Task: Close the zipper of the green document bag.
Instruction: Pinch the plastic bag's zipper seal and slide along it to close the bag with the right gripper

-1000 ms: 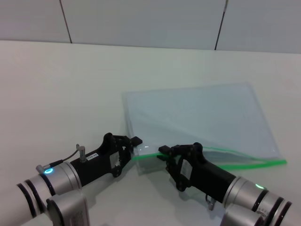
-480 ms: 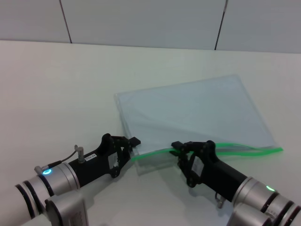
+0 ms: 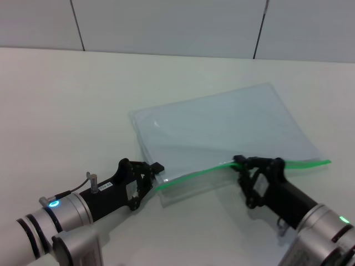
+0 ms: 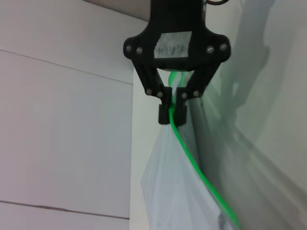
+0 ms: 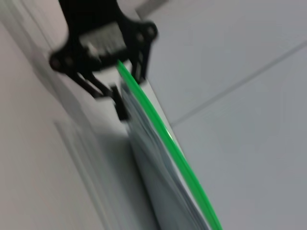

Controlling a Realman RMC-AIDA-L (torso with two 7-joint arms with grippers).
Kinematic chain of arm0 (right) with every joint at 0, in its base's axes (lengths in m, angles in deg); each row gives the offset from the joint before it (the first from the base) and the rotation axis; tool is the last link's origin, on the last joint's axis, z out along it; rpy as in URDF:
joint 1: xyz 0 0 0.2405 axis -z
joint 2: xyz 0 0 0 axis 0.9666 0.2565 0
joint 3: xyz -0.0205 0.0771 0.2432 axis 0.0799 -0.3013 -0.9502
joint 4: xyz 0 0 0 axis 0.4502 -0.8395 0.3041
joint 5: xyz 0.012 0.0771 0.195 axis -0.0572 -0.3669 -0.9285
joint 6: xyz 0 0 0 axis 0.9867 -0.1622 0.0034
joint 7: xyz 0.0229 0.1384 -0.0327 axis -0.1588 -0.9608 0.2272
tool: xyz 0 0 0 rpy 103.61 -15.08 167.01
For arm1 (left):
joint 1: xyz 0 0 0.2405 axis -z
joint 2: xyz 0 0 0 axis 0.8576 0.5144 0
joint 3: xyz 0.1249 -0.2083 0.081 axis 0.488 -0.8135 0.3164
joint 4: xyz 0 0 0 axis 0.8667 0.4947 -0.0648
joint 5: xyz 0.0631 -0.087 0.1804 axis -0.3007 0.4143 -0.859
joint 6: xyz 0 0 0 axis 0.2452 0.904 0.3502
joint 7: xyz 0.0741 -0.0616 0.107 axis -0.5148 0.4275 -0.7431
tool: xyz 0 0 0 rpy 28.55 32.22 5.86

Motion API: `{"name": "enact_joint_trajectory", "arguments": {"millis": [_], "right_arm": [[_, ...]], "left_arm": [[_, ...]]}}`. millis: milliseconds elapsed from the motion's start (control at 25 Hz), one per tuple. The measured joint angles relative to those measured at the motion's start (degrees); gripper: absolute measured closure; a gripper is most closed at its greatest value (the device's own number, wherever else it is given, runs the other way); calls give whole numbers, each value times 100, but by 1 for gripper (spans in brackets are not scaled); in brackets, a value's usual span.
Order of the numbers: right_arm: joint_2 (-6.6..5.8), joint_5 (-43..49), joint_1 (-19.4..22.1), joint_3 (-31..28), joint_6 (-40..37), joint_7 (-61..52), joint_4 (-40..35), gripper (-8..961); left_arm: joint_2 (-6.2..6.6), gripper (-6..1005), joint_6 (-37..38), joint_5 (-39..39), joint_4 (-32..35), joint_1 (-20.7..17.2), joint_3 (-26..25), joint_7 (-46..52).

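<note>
Head view shows two black grippers, one flat translucent pale blue-grey plastic green document bag and one thin bright green zipper strip along its near long edge, all on a white table. Nothing can be made out inside the pouch (its translucent skin shows only creases and the table beneath).

Nearest the robot, the left gripper lies low on the table at the pouch's near left corner. In the left wrist view its two black fingers are pressed together on the end of the zipper, with the green strip running out from between the pads and away along the edge of the green document bag. The left gripper is thus clenched on the zipper's left end.

Further along the same edge, right of its middle, the right gripper sits on the zipper. To its left the strip bows upward off the table; to its right a short green stretch runs to the pouch's right corner. The right wrist view is blurred: the zipper passes beside one dark finger of the right gripper, and the fingers are closed on the strip.

Beyond both grippers the pouch lies tilted, its far right corner pointing toward the pale wall panels behind the table.
</note>
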Motion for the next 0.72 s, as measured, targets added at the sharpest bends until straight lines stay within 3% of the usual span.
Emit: {"name": "enact_joint_trajectory", "arguments": {"millis": [720], "right_arm": [[-28, -3, 490, -1272, -111, 190, -201, 873]], "left_arm": [[0, 952, -63, 24, -9, -17, 16, -5]]}}
